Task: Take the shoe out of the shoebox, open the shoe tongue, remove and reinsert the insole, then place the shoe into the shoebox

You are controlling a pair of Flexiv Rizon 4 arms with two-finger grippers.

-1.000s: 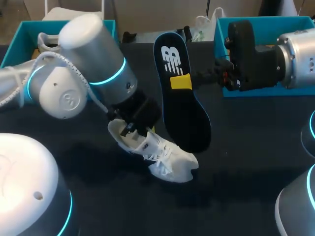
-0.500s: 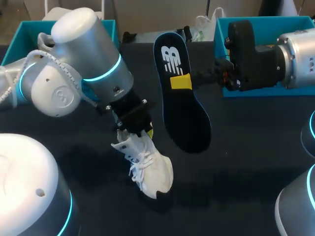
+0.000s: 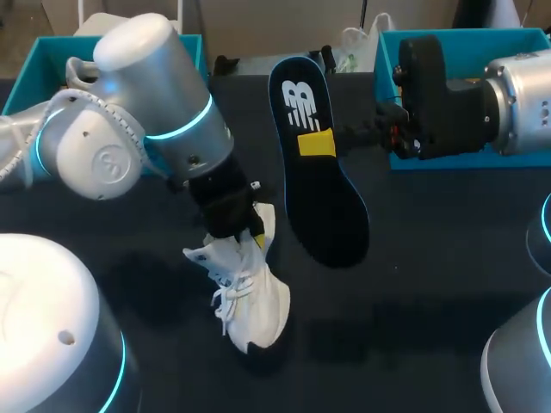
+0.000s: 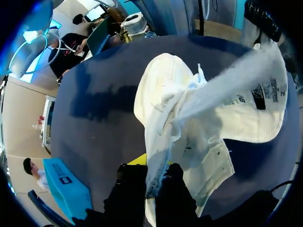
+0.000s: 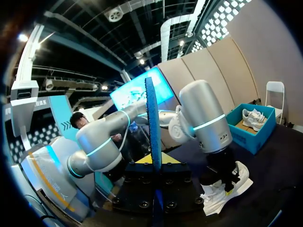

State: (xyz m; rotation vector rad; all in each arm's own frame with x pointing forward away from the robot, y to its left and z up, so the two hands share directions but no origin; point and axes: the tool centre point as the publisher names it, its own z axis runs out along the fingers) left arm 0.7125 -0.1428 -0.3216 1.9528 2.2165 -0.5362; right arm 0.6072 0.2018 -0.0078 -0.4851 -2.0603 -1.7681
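Note:
My left gripper point(image 3: 248, 231) is shut on the collar of a white laced shoe point(image 3: 254, 301), which hangs toe-down over the dark table. In the left wrist view the shoe's point(image 4: 189, 109) white fabric is pinched in the left gripper point(image 4: 152, 182) and its tongue flops outward. To the right of the shoe, my right gripper point(image 3: 317, 143) is shut on a dark insole point(image 3: 323, 198) with a blue edge, held tilted above the table. Seen from the right wrist, the insole point(image 5: 152, 118) stands edge-on in the right gripper point(image 5: 154, 166), with the shoe point(image 5: 222, 190) beyond it.
A teal shoebox point(image 3: 30, 79) at the back left holds another white shoe point(image 3: 79, 69). A second teal box point(image 3: 456, 41) sits at the back right behind my right arm point(image 3: 465, 86). Bare dark table point(image 3: 413, 284) lies in front of the insole.
My left arm has turned the shoe: its toe swung from pointing right to pointing toward the table's front. The right arm and the insole have not moved.

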